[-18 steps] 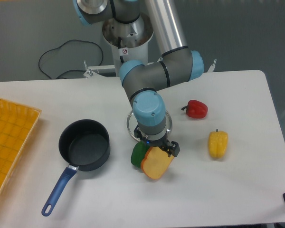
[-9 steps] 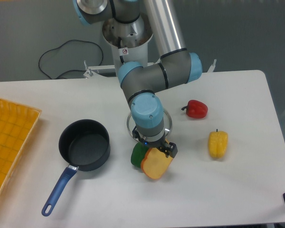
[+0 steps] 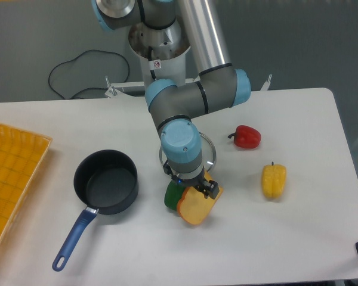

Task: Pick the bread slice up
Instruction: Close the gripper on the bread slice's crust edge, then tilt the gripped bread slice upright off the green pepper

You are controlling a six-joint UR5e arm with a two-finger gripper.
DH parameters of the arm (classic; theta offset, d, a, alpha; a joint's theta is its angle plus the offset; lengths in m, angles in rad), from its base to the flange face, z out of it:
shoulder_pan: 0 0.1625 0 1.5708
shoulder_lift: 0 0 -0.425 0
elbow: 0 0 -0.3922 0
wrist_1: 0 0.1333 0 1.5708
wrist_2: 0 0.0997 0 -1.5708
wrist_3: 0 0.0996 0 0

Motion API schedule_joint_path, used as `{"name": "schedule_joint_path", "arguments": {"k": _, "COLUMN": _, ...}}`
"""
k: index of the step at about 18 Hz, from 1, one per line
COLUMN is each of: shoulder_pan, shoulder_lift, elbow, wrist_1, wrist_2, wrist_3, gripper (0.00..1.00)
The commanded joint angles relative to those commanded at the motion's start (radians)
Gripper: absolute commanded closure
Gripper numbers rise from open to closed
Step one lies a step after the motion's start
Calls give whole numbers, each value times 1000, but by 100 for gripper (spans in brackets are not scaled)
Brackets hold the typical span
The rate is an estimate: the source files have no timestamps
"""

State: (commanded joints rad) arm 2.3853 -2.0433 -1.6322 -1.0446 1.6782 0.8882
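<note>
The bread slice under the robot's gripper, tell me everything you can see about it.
The bread slice is a flat toy piece with a pale yellow-orange face and a darker orange crust edge. It sits tilted near the middle of the white table, its upper end under the gripper. A green object touches its left side and is partly hidden behind it. Whether the fingers are closed on the slice cannot be told.

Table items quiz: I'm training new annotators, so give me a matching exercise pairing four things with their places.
Things:
1. bread slice
2. red pepper
3. yellow pepper
4. pan

Places:
A. left of the arm, blue handle toward the camera
B. right side, nearer the front edge
C. under the gripper, beside a green item
D. right side, farther back

Pairs: 1-C, 2-D, 3-B, 4-A
</note>
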Motion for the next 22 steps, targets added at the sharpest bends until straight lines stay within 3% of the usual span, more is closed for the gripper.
{"name": "schedule_joint_path", "arguments": {"k": 2, "shoulder_pan": 0, "shoulder_lift": 0, "elbow": 0, "wrist_1": -3, "wrist_2": 0, "wrist_3": -2, "gripper": 70}}
{"name": "schedule_joint_path", "arguments": {"k": 3, "shoulder_pan": 0, "shoulder_lift": 0, "elbow": 0, "wrist_1": -3, "wrist_2": -2, "wrist_3": -2, "gripper": 76}}
{"name": "schedule_joint_path", "arguments": {"k": 8, "shoulder_pan": 0, "shoulder_lift": 0, "elbow": 0, "wrist_1": -5, "wrist_2": -3, "wrist_3": -3, "gripper": 87}}
{"name": "schedule_joint_path", "arguments": {"k": 17, "shoulder_pan": 9, "shoulder_lift": 9, "elbow": 31, "wrist_1": -41, "wrist_2": -12, "wrist_3": 3, "gripper": 88}}
{"name": "schedule_joint_path", "arguments": {"k": 22, "shoulder_pan": 18, "shoulder_lift": 12, "elbow": 106, "wrist_1": -156, "wrist_2": -28, "wrist_3": 5, "gripper": 88}}
